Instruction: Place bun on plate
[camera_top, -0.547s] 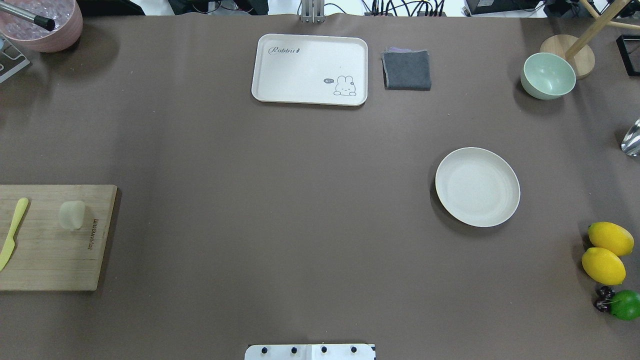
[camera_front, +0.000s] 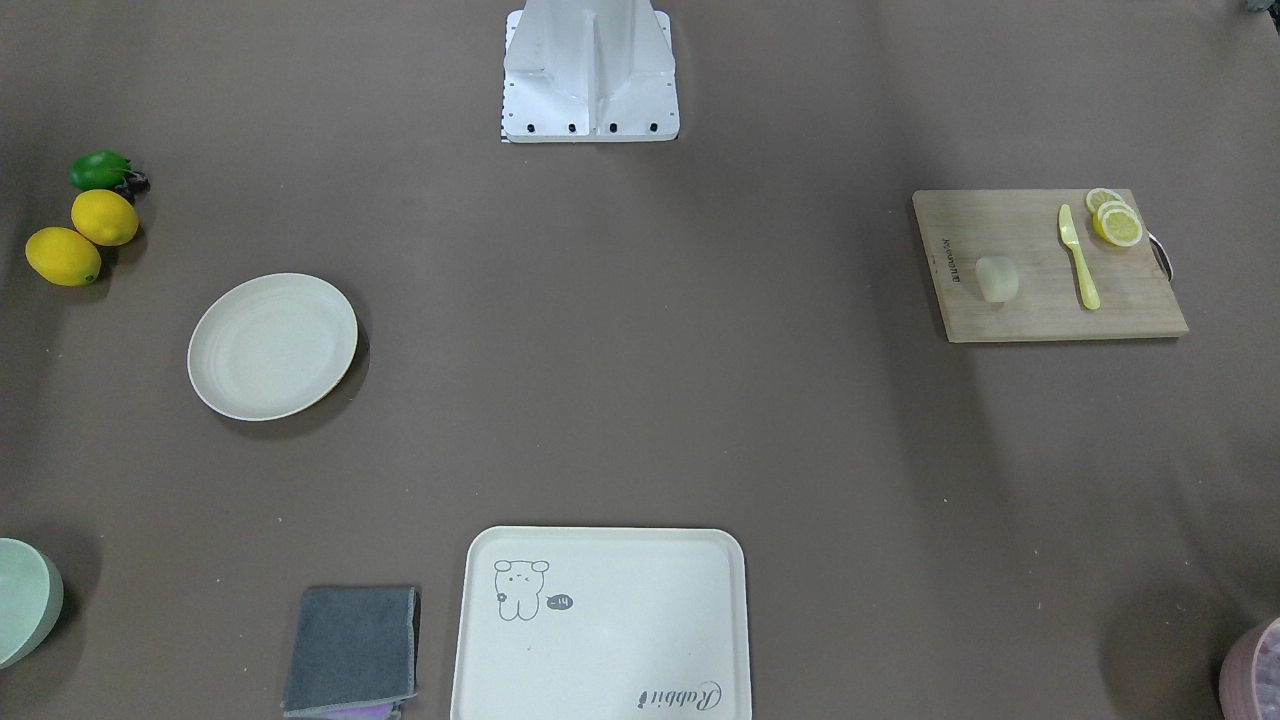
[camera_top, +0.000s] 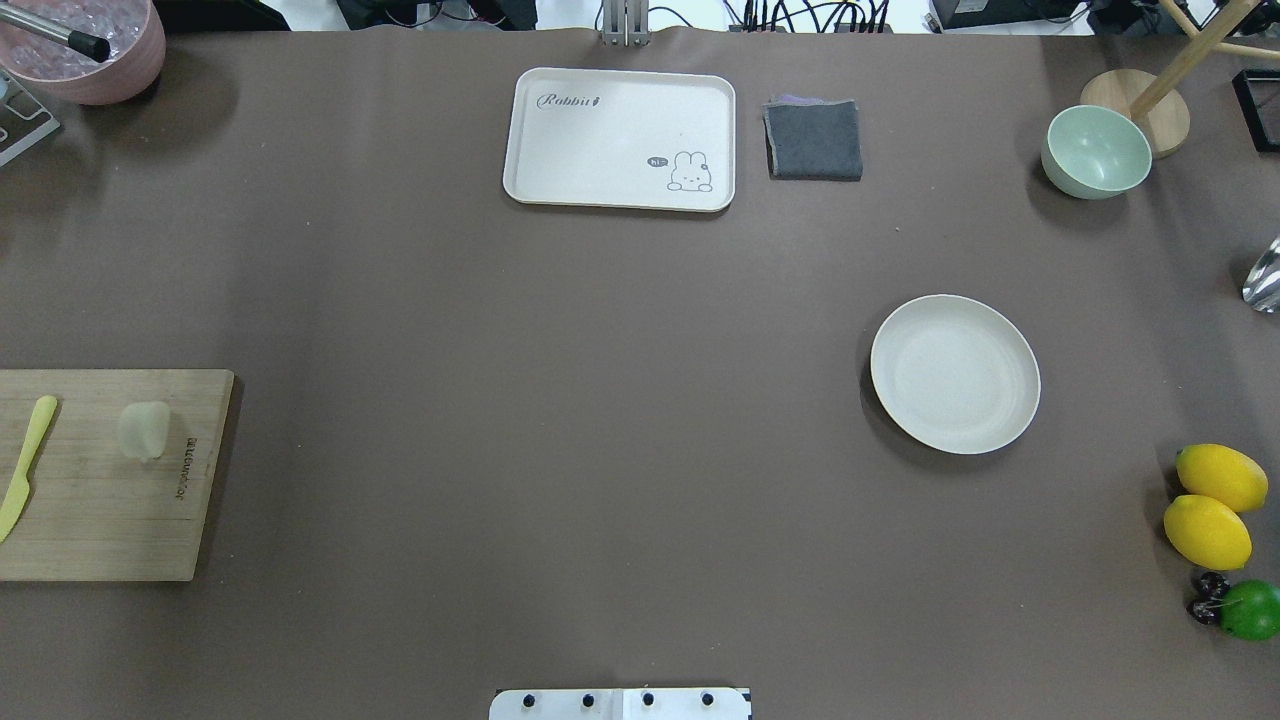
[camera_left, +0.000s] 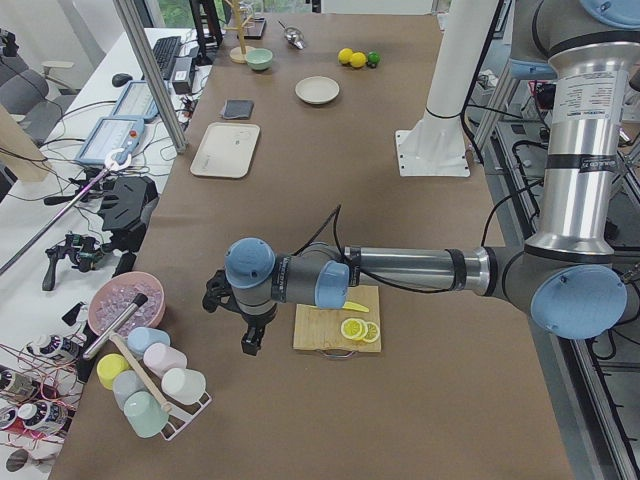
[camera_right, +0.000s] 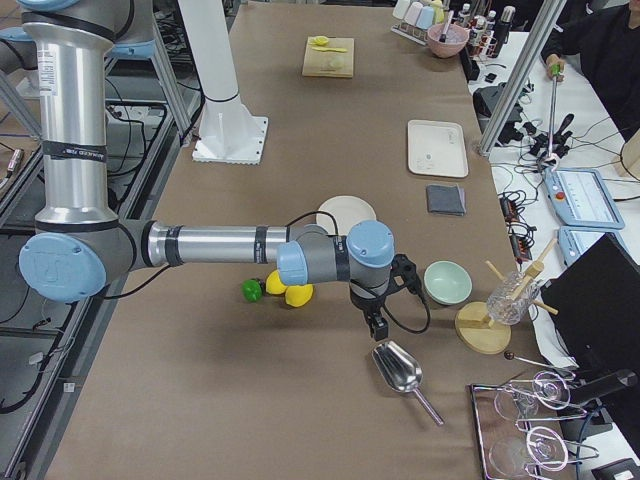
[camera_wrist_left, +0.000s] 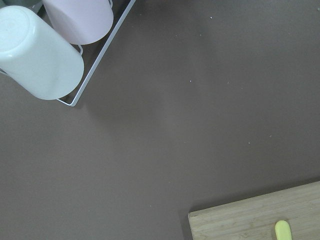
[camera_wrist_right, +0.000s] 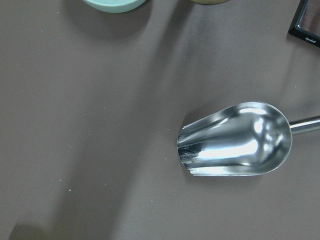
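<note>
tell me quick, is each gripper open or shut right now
Left gripper: cannot be told, it shows only in a side view.
Right gripper: cannot be told, for the same reason.

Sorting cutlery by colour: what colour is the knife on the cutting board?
The knife is pale yellow-green, clearest in the front-facing view.

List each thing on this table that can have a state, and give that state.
Small pale cream bun: lying on the wooden cutting board, ungripped.
Round cream-white plate: empty.
Rectangular cream rabbit tray: empty.
Pale green bowl: upright, empty.
Dark grey cloth: folded.
Shiny metal scoop: lying flat, empty.
Left gripper: jaws cannot be judged.
Right gripper: jaws cannot be judged.
</note>
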